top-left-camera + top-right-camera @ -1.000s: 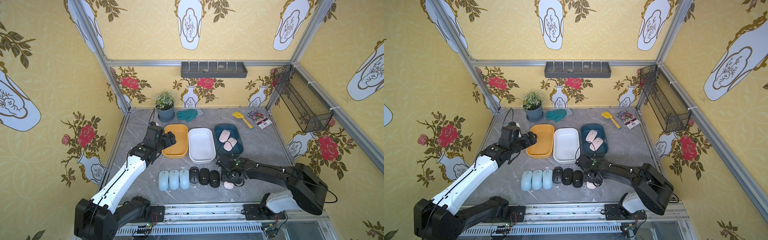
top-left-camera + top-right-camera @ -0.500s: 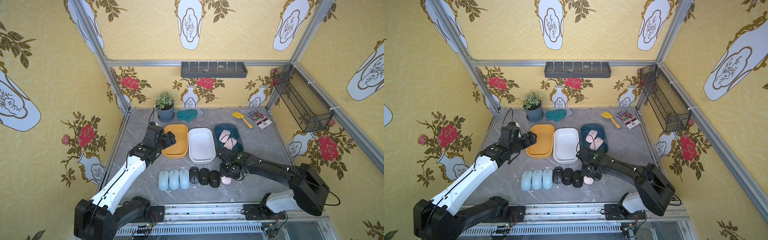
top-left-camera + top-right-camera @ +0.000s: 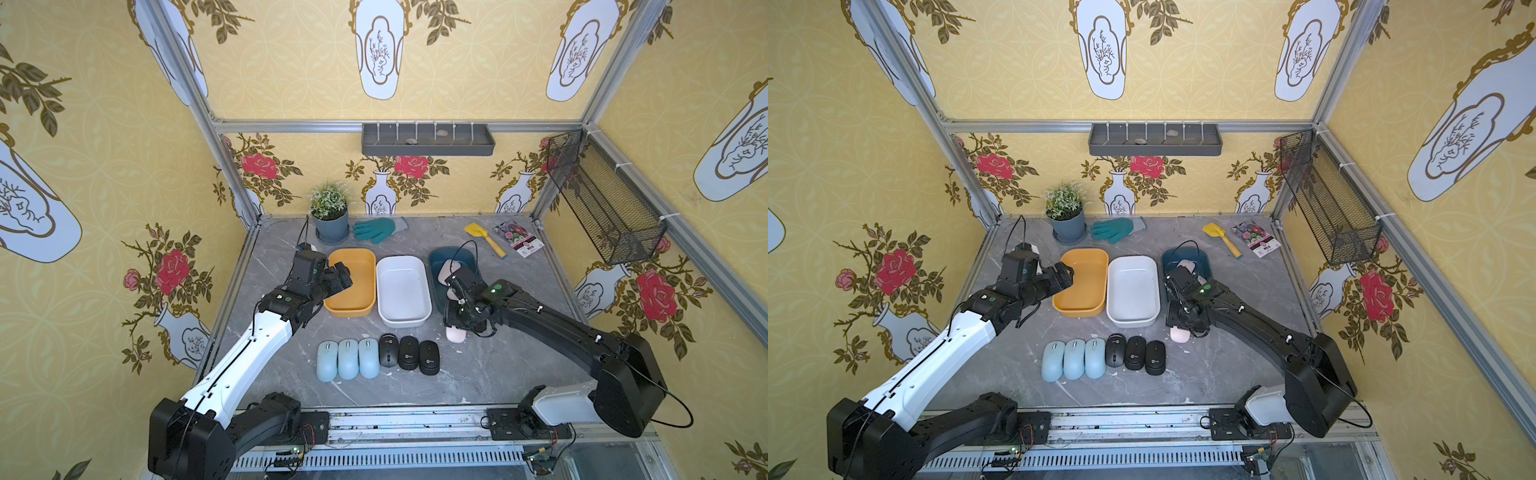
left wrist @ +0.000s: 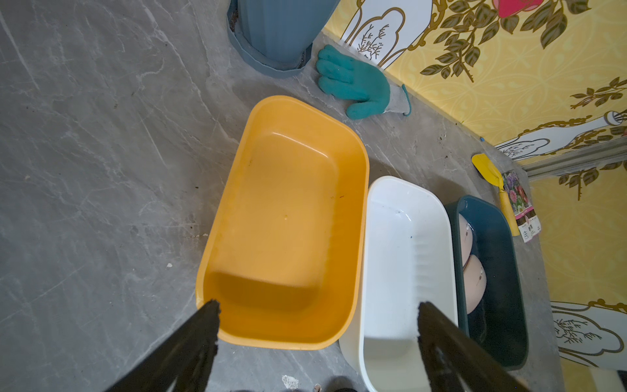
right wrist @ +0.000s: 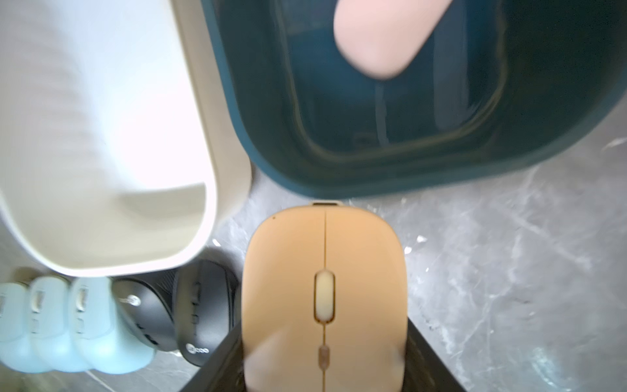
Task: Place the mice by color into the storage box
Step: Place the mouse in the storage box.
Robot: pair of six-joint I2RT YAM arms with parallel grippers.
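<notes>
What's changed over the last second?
Right gripper, shut on a pink mouse, carried it back toward the teal bin. Nothing let go. Left gripper open by the yellow bin, blue mice, black mice, two pink mice in the teal bin: unchanged.

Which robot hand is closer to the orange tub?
Left. The left gripper hovers at the orange tub's rim; the right gripper, holding a pink mouse, is beyond the white tub.
</notes>
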